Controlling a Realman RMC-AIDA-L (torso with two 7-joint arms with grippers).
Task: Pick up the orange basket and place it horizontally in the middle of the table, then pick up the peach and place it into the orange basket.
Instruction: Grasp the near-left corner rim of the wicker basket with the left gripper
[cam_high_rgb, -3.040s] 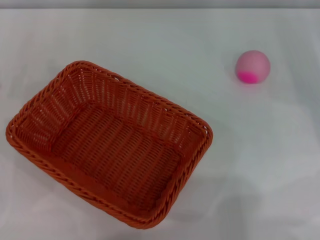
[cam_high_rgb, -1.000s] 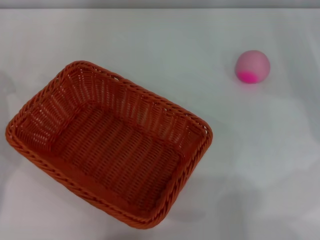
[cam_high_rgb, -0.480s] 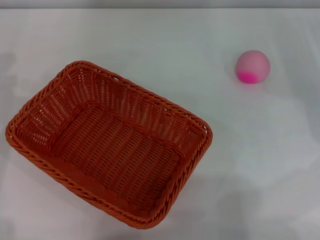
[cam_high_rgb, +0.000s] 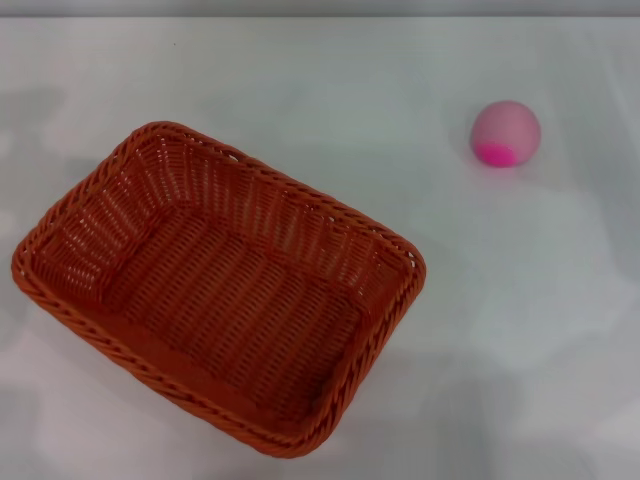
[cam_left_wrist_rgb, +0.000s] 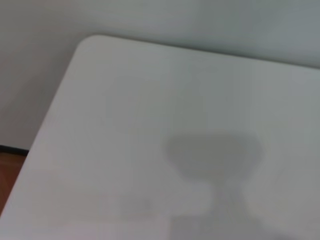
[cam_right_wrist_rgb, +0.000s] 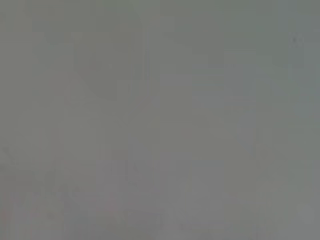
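Observation:
The orange basket (cam_high_rgb: 215, 285) lies empty on the left half of the white table (cam_high_rgb: 330, 90) in the head view, turned at a slant, its long side running from upper left to lower right. The peach (cam_high_rgb: 506, 132), pale pink with a magenta patch low on its front, rests at the far right, well apart from the basket. Neither gripper shows in any view. The left wrist view holds only a rounded corner of the table (cam_left_wrist_rgb: 100, 100) with a gripper-shaped shadow on it. The right wrist view is a plain grey surface.
The table's far edge (cam_high_rgb: 320, 17) runs along the top of the head view. In the left wrist view a strip of brown floor (cam_left_wrist_rgb: 9, 175) shows past the table's side edge. Soft shadows lie on the white surface near the basket.
The basket and peach have not moved. Only the faint shadows on the table at the left and the front have shifted.

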